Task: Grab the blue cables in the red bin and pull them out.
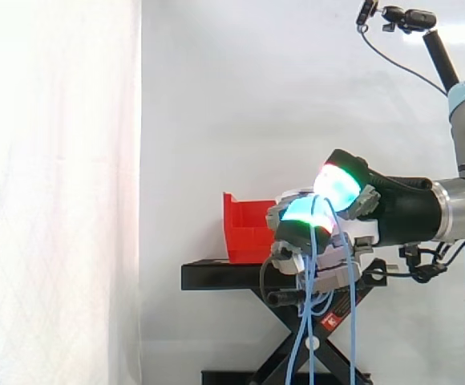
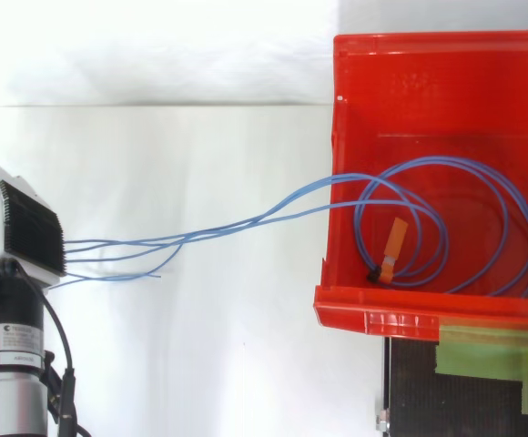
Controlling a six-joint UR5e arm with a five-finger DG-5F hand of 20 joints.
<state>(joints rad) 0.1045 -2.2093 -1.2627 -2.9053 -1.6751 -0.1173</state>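
**Cables caught, pull only half done**

The hand (image 1: 337, 212) hangs well apart from the red bin (image 2: 373, 314). Its fingers are curled round the blue cables (image 2: 246, 221), the glowing pads (image 1: 338, 183) closed over the strands. Loose ends dangle below the hand, past the black stand (image 1: 216, 275).

From the grip the strands run back over the bin wall facing the hand. Several loops lie coiled on the bin floor, a small orange tag (image 2: 395, 238) among them. I'd call this mid-pull — caught, not out.

The next move wants more travel away from the bin, with some lift so the loops ride over that wall instead of snagging its rim. The hand's side of the bin looks open — the white curtain (image 1: 56, 200) hangs on the bin's far side.
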